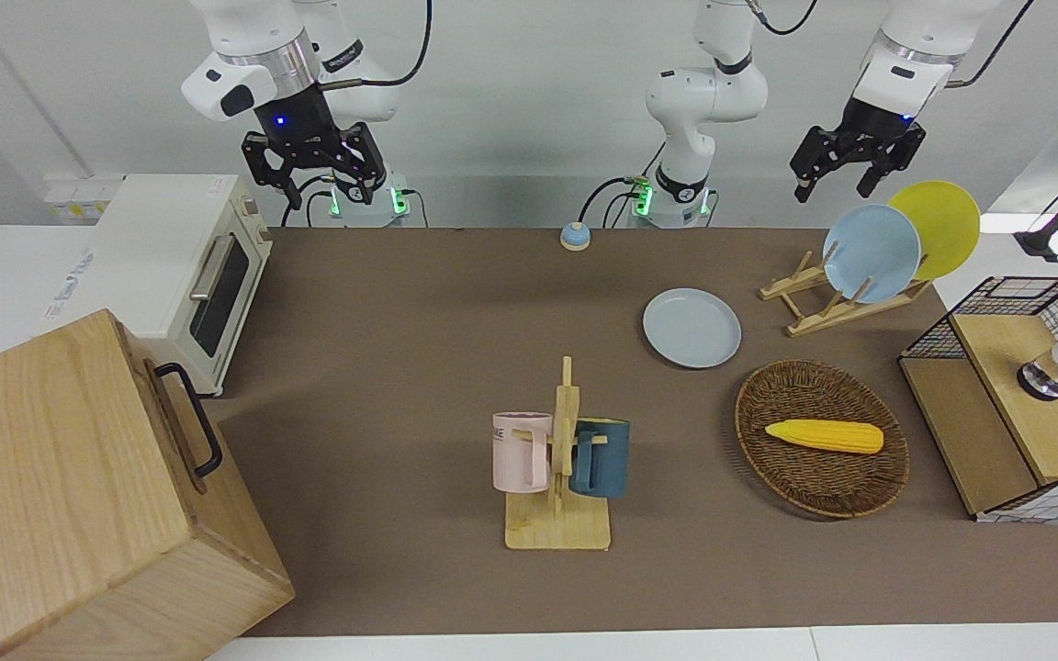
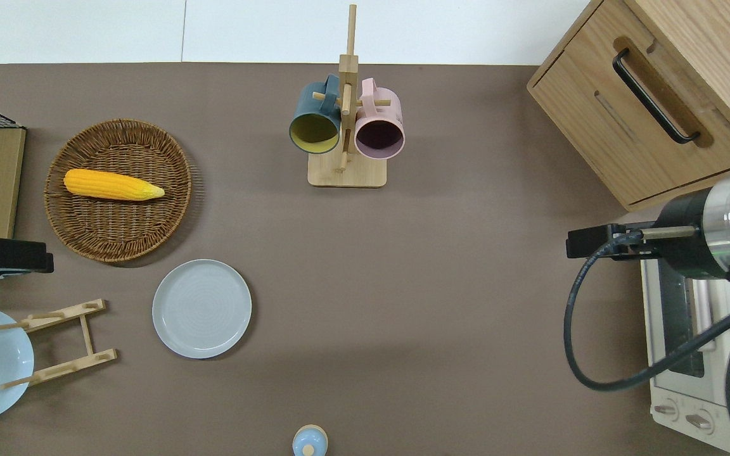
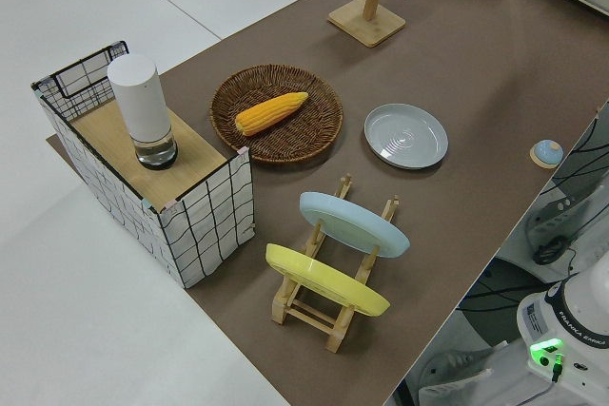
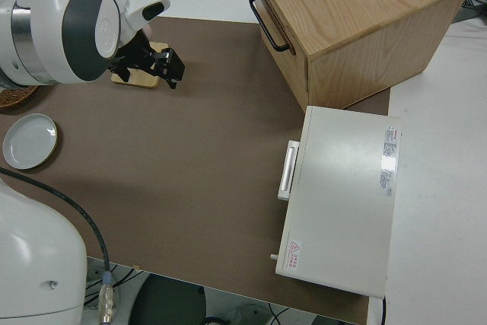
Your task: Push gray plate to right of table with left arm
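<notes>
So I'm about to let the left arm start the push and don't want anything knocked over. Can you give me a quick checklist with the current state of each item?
1. Gray plate lies flat on the table, touching nothing: ok.
2. Left gripper in contact with the plate: not ok, it is up in the air near the plate rack.
3. Left gripper's fingers open and holding nothing: ok.
4. Path toward the right arm's end of the table free of obstacles: ok, bare tabletop; the mug rack stands farther from the robots.
5. Right arm parked, right gripper out of the path: ok.
</notes>
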`<act>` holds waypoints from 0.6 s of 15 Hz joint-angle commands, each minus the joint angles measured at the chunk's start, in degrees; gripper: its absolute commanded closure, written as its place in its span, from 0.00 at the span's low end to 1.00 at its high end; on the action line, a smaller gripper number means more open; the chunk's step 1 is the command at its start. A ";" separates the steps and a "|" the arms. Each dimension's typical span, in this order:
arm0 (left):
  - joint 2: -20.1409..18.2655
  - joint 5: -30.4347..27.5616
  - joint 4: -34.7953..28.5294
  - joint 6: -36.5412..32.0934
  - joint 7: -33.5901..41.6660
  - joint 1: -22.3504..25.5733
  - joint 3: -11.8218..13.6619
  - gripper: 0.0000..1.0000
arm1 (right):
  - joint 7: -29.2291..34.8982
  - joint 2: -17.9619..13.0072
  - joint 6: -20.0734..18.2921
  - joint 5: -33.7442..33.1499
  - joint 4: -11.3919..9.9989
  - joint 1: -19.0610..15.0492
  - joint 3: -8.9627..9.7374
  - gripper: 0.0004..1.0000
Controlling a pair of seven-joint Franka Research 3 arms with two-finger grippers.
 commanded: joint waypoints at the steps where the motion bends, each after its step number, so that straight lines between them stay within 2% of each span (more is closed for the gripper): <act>1: 0.12 0.92 0.75 -0.04 0.49 -1.33 -0.61 0.01 | 0.12 0.36 -0.40 0.92 0.81 -0.37 0.23 0.00; 9: 0.03 0.74 0.75 0.04 -0.13 -1.60 -0.97 0.01 | 0.12 0.36 -0.40 0.92 0.81 -0.37 0.23 0.00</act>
